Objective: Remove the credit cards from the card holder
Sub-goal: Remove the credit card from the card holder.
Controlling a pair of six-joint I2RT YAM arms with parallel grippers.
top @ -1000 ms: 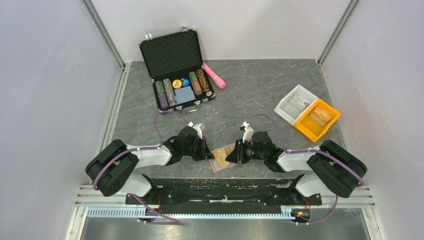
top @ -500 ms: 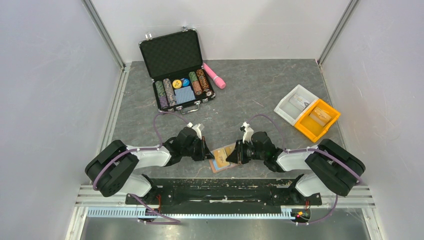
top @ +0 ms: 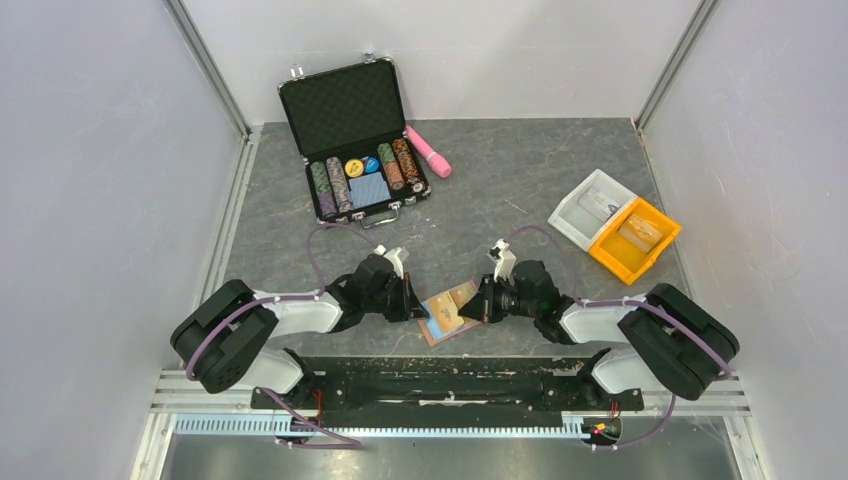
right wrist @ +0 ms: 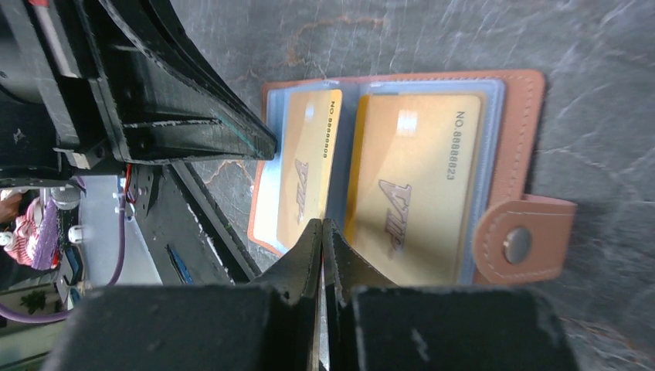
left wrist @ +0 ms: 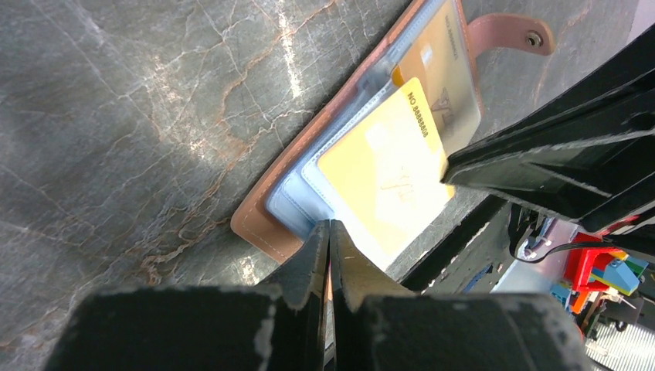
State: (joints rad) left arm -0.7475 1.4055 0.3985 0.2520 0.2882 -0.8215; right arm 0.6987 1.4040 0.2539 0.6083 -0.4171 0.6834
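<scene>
Both pressed together | left end effector (left wrist: 330, 229), right end effector (right wrist: 322, 227) | at card holder (left wrist: 258, 225) edges

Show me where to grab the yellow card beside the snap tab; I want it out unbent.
Take the card by its long edge at the fold of the wallet. Blue pocket borders the other three sides, so that edge looks free. It lies flat, so come low from there.
</scene>
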